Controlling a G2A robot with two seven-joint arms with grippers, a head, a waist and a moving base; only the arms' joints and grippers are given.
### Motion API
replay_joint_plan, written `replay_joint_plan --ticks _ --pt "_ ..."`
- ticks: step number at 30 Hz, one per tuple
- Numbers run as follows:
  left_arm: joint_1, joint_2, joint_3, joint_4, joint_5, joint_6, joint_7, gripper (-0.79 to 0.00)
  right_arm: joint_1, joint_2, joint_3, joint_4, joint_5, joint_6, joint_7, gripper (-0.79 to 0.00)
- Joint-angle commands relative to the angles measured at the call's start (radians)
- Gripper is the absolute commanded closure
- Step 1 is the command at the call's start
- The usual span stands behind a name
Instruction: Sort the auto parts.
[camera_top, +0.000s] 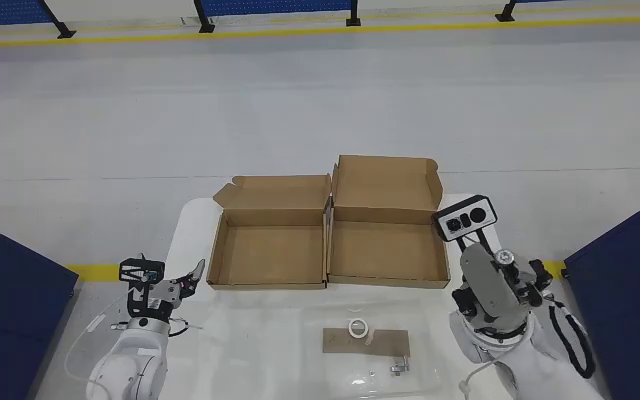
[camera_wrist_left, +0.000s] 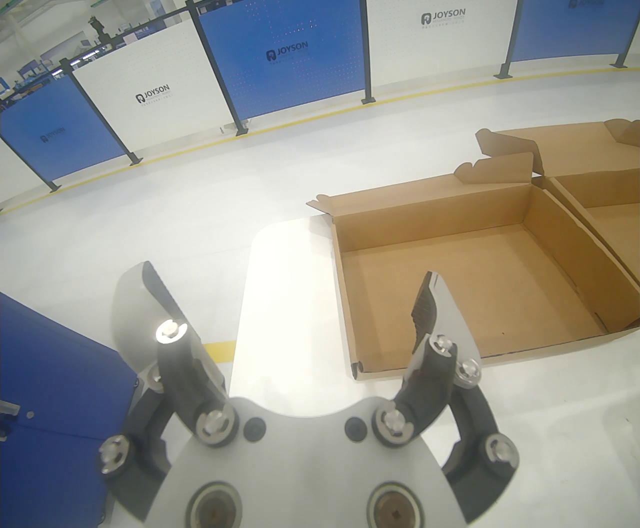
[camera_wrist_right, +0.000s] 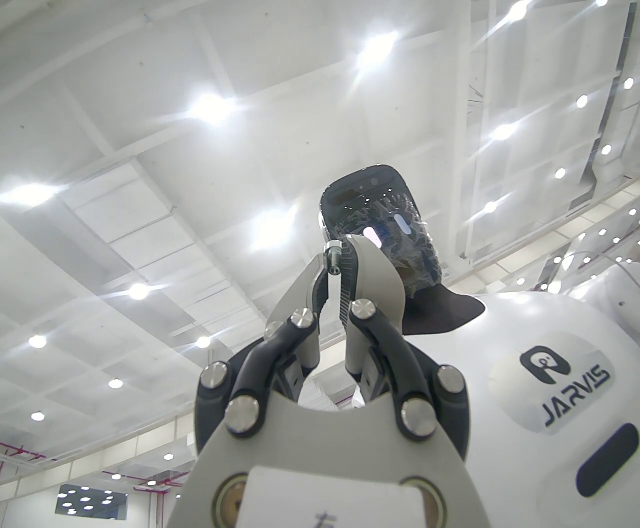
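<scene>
A small silvery threaded fitting (camera_wrist_right: 332, 256) sits pinched at the tips of the right hand (camera_wrist_right: 336, 262), held up at the right of the surface (camera_top: 260, 340); a white ring (camera_top: 357, 326) and a small metal piece (camera_top: 400, 368) lie on its near part. The left box (camera_top: 268, 258) and right box (camera_top: 388, 252) farther back are bare inside, so sorting seems barely begun, and the left hand (camera_wrist_left: 287, 280) hangs wide open at the left edge
</scene>
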Motion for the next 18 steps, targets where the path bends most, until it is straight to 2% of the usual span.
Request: replay_joint_plan --ticks 1,18 --pt "0.0 0.0 0.0 0.0 0.0 0.0 0.0 -0.785 -0.005 -0.006 0.005 0.001 0.015 0.0 0.004 0.0" --pt "0.0 0.0 0.0 0.0 0.0 0.0 0.0 -0.785 -0.023 -0.038 0.052 0.011 -0.135 0.07 -0.014 0.0"
